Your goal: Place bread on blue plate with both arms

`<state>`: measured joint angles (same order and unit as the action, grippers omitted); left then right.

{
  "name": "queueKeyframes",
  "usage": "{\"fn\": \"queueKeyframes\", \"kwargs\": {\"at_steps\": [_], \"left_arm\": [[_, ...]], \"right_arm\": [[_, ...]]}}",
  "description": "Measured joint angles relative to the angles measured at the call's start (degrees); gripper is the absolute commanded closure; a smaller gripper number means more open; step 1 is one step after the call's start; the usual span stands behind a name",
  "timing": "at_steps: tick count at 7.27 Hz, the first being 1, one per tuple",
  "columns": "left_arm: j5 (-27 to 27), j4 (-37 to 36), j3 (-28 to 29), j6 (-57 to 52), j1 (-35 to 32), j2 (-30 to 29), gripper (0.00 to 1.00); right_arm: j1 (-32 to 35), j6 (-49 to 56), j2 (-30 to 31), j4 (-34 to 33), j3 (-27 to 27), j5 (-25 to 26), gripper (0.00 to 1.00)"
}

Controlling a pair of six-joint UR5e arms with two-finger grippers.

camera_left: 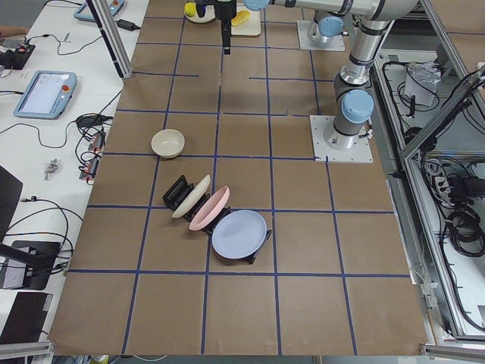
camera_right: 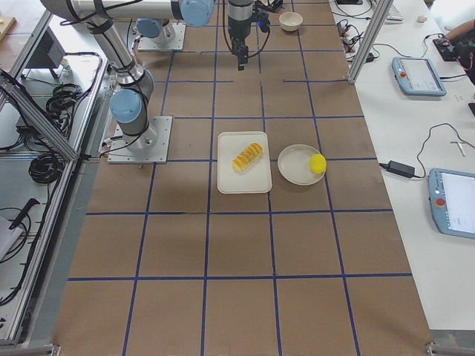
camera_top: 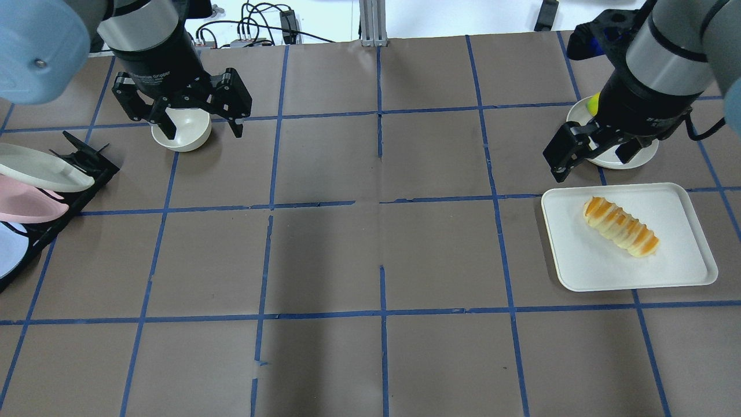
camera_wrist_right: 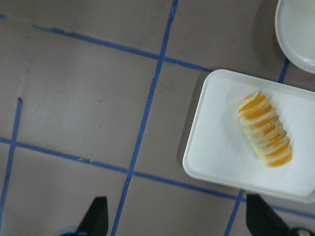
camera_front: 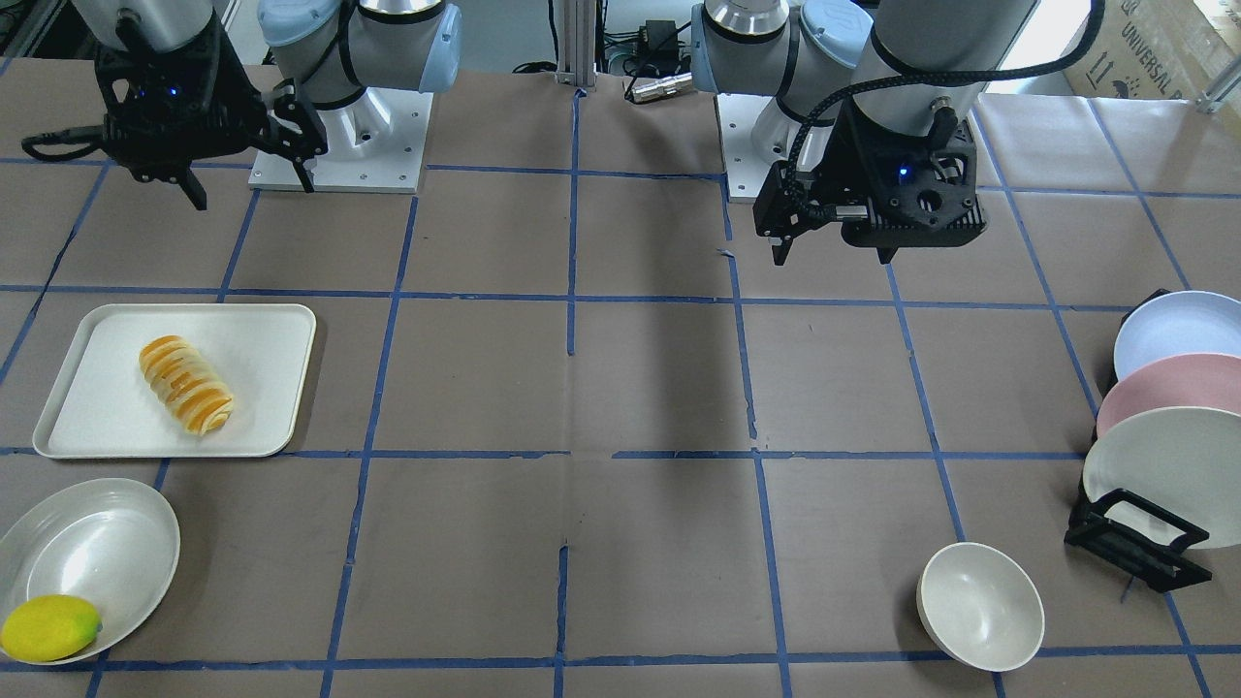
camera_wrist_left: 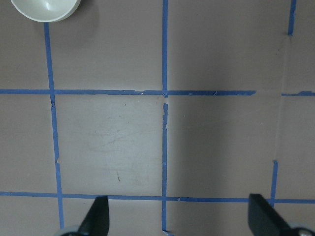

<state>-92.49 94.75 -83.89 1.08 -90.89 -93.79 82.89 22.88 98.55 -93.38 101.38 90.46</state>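
The bread (camera_front: 184, 384), a spiral loaf striped orange and cream, lies on a white tray (camera_front: 262, 339); it also shows in the overhead view (camera_top: 621, 226) and the right wrist view (camera_wrist_right: 266, 129). The blue plate (camera_front: 1178, 334) stands tilted in a black rack at the table's end on my left side, and shows flat-on in the exterior left view (camera_left: 239, 233). My right gripper (camera_top: 593, 165) is open and empty, hanging above the table beside the tray's far corner. My left gripper (camera_top: 204, 132) is open and empty, high over bare table, far from the rack.
A pink plate (camera_front: 1168, 388) and a white plate (camera_front: 1163, 465) stand in the same rack (camera_front: 1134, 543) in front of the blue one. A yellow lemon (camera_front: 48, 627) lies on a round white plate (camera_front: 107, 543) beside the tray. Blue tape lines grid the brown table.
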Motion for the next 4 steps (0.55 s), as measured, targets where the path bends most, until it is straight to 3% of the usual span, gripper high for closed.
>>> {"fn": "queueKeyframes", "kwargs": {"at_steps": [2,4], "left_arm": [[-0.05,0.37,-1.06,-11.40,12.18,-0.20,0.00],[-3.64,0.59,-1.11,-26.06,24.00,-0.39,0.00]], "right_arm": [[-8.80,15.80,-0.08,-18.11,13.56,-1.15,0.00],[-13.05,32.65,-4.53,-30.07,19.78,-1.71,0.00]]}}
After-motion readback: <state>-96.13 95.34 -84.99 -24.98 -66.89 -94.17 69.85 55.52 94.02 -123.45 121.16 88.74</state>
